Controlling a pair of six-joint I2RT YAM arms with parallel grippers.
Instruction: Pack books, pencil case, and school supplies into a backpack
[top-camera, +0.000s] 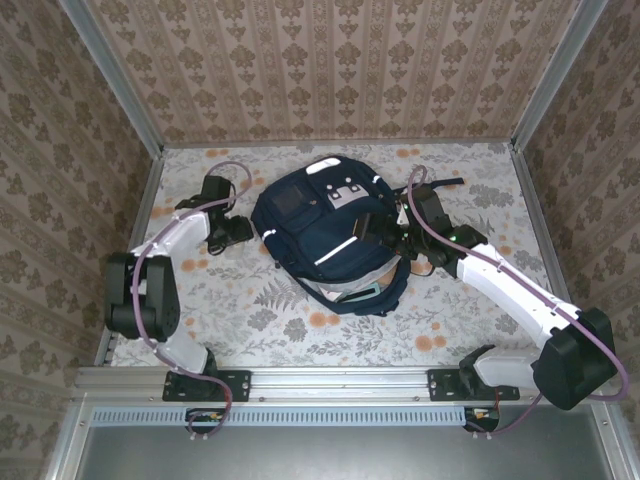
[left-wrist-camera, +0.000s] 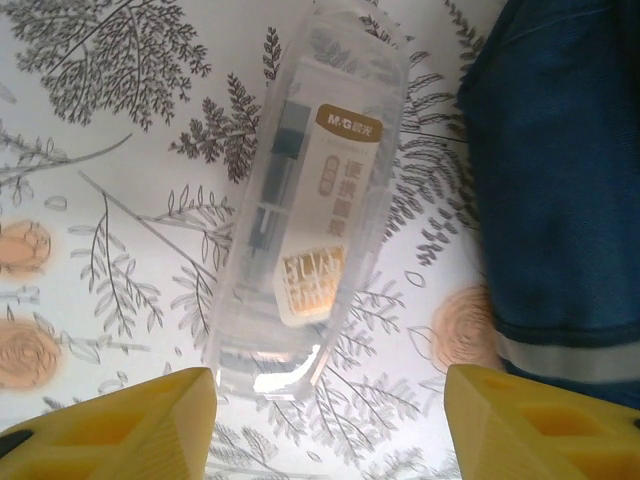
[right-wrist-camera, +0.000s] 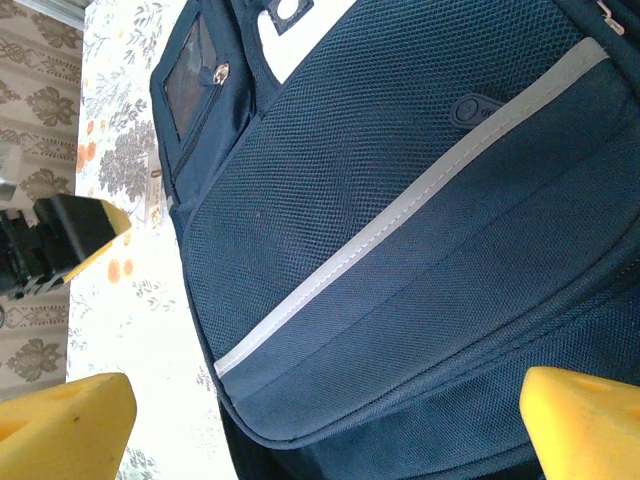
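Note:
The navy backpack (top-camera: 325, 235) with a white stripe lies in the middle of the table, its mouth toward the near edge, where a teal edge (top-camera: 366, 291) peeks out. A clear plastic supplies box (left-wrist-camera: 305, 200) with a gold-and-white label lies flat on the cloth just left of the backpack (left-wrist-camera: 560, 170). My left gripper (left-wrist-camera: 330, 430) hovers open over the box's near end, which sits close to the left finger (left-wrist-camera: 120, 425). Open as well, my right gripper (right-wrist-camera: 325, 430) hangs over the backpack's front panel (right-wrist-camera: 400, 250). Books and pencil case are hidden.
The floral tablecloth (top-camera: 300, 320) is bare in front of the backpack. Metal rails and patterned walls (top-camera: 330, 70) close in the table on three sides. Dark straps (top-camera: 440, 185) trail from the backpack's right side near my right arm.

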